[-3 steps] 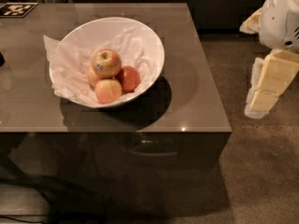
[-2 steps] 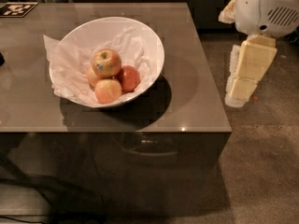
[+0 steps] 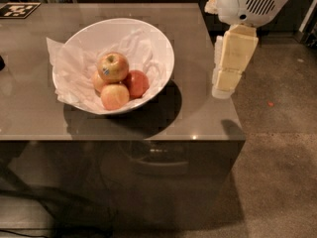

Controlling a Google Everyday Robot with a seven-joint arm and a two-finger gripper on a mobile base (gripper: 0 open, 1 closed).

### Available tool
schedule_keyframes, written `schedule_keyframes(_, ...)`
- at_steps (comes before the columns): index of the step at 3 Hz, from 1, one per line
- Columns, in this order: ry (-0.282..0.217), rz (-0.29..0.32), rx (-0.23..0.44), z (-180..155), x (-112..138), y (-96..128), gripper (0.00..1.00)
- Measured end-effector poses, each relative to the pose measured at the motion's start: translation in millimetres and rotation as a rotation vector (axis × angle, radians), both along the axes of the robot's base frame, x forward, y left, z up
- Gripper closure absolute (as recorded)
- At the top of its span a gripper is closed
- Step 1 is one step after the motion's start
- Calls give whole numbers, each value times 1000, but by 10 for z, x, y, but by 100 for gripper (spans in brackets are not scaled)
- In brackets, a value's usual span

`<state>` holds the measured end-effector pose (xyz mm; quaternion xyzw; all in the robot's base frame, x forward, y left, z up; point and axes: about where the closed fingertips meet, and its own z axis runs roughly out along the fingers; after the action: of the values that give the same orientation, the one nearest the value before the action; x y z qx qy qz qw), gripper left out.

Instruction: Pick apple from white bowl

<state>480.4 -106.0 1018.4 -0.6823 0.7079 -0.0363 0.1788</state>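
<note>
Nothing of the pick was done. The yellow-green, red-blushed apple with a blue sticker [image 3: 113, 67] lay on redder apples [image 3: 136, 83] in the large glossy white bowl [image 3: 159, 48] on the grey-brown desk [image 3: 198, 114]. The cream-coloured claw [image 3: 223, 89] hung over the desk's right edge, well apart from the bowl and carrying nothing. It was fully open. Reaching, gripping and lifting all remained.
</note>
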Motion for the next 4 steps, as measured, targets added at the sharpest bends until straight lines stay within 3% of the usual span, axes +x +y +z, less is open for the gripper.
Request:
schedule_keyframes(2, -15, 208, 49, 52, 530, 834, 0)
schedule_keyframes(3, 21, 314, 74, -74, 694, 1282, 0)
schedule_keyframes(4, 2, 312, 85, -56, 730, 1321, 0)
